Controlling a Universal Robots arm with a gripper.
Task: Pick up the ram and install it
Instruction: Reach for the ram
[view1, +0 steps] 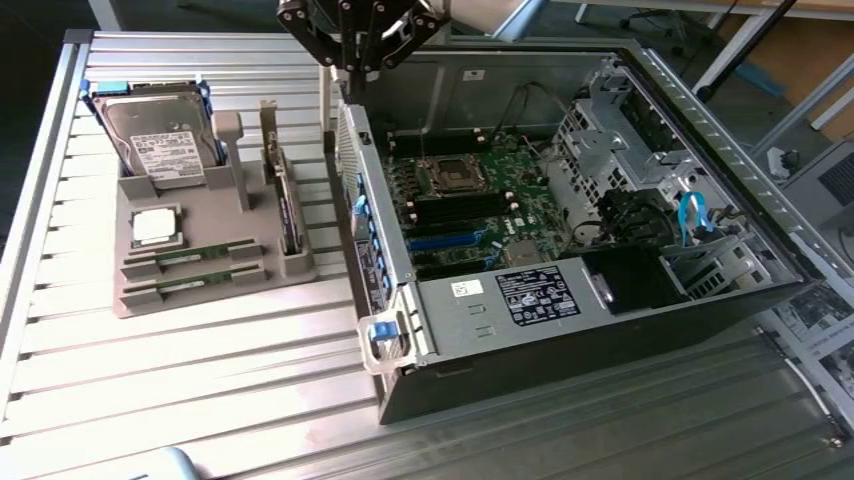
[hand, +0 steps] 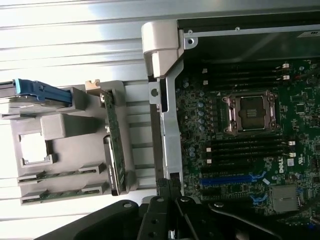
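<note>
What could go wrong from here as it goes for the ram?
The gripper hangs shut above the case wall, holding nothing; descending there could hit it. The two ram sticks lie close together in the gray holder, so a grab might nudge the neighbour or the processor.

Item: work table (view1: 200, 400), your bench. Its top is made of pale grey ribbed metal slats running crosswise, bounded on the exterior view's left by a metal edge rail (view1: 36, 170). Light: strong and cool. It glares white off the slats toward that left side and looks duller along the near edge. Beyond the rail you have dark floor (view1: 20, 60). Past the far corner, on the exterior view's right, you have a slanted black pole (view1: 747, 45), a brown cardboard-coloured panel (view1: 801, 45) and pale frame legs. At the lower right, printed sheets (view1: 821, 320) lie flat by the table's edge.
</note>
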